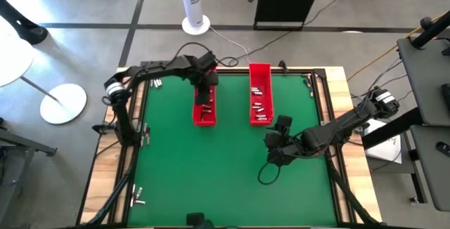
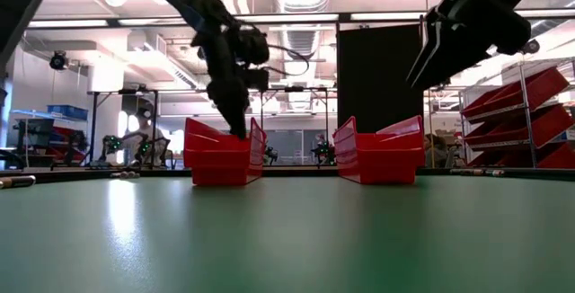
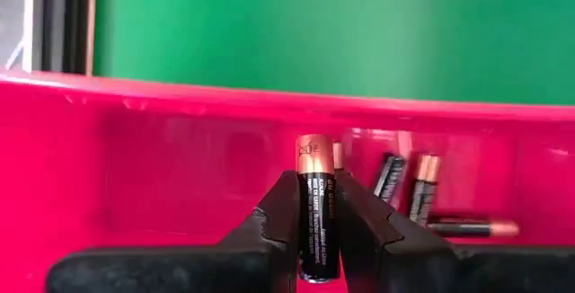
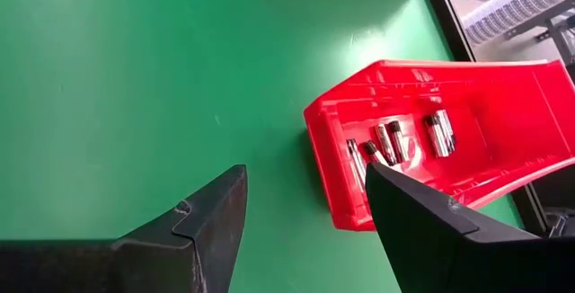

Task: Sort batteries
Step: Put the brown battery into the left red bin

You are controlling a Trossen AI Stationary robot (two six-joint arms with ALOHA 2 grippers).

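Clearly the risk sits with the left gripper [image 3: 319, 239], clamped on one battery [image 3: 316, 205] and standing inside the left red tray [image 1: 204, 106] near the table's far edge: released from upright, the cell could topple or bounce against the tray wall (my guess only). It is black with a copper cap, like the few lying on that tray's floor [image 3: 422, 190]. Over the green mat near the right red tray [image 1: 259, 92], the right gripper [image 4: 305, 221] hangs with its fingers apart, empty. More batteries [image 4: 395, 140] lie scattered in that tray.
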